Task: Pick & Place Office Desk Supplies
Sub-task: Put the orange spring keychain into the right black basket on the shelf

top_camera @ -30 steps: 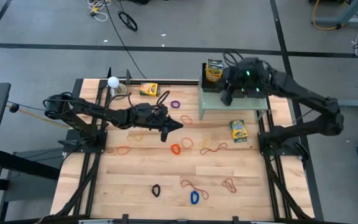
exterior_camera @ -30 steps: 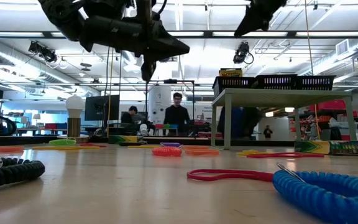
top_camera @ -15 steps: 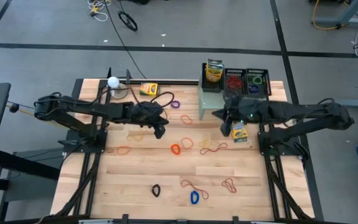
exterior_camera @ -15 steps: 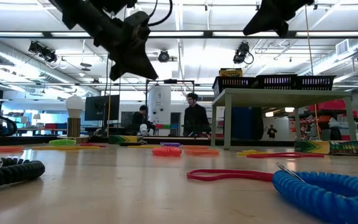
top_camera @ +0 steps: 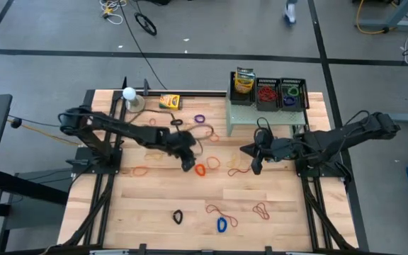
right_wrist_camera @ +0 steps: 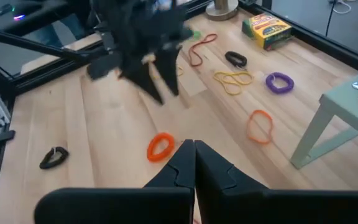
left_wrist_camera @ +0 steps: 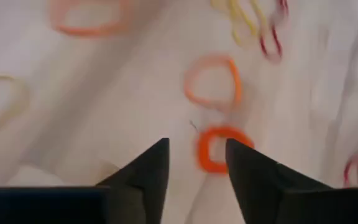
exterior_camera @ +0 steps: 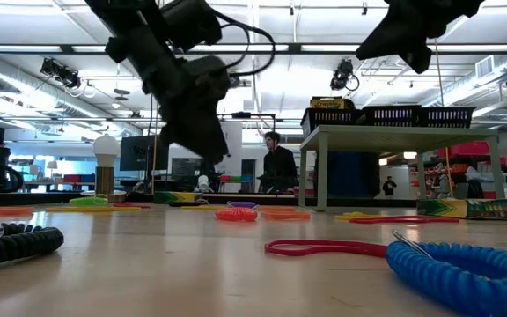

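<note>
Left gripper [top_camera: 188,165] angled down, jaws parted, beside orange band [top_camera: 200,170]; right gripper [top_camera: 255,168] closed

Overhead, table-level, two wrist views; table [top_camera: 154,205] shared.

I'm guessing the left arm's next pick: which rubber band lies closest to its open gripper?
The thick orange loop just ahead of the left gripper, near its fingertips. The paler orange loop lies farther on, and the rest are farther still.
</note>
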